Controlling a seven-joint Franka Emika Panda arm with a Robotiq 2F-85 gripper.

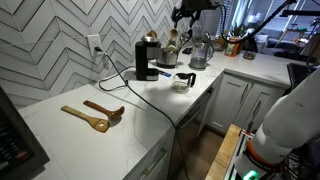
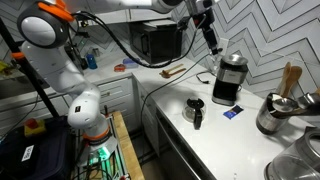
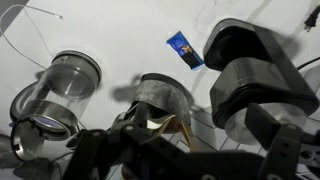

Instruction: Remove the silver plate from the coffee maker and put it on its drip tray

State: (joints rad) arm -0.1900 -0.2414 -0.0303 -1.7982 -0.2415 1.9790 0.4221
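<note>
We find the silver plate (image 2: 233,59) lying on top of the coffee maker (image 2: 229,82), flat and level as far as we can see. The hand (image 2: 212,44) hangs above it and off to one side, clear of it and touching nothing. The drip tray (image 2: 225,100) juts out low at the machine's foot, and a small blue packet (image 2: 231,112) lies just beside it.

The white bench (image 1: 70,135) runs along a wall of grey chevron tiles (image 1: 50,45). On it stand a glass cup (image 2: 195,110) with a black handle, a glass kettle (image 1: 198,55) and a pot of wooden utensils (image 3: 160,95). Two wooden spoons (image 1: 95,115) lie well apart from the rest. A dark microwave (image 2: 158,42) sits further along the bench.

The wrist view looks down at a slant on the machine, the pot of utensils and the glass kettle, but we cannot make out the plate's rim there. The hand's fingers are only dark shapes (blurred at the bottom edge of the wrist view), but the hand stands fully open.
</note>
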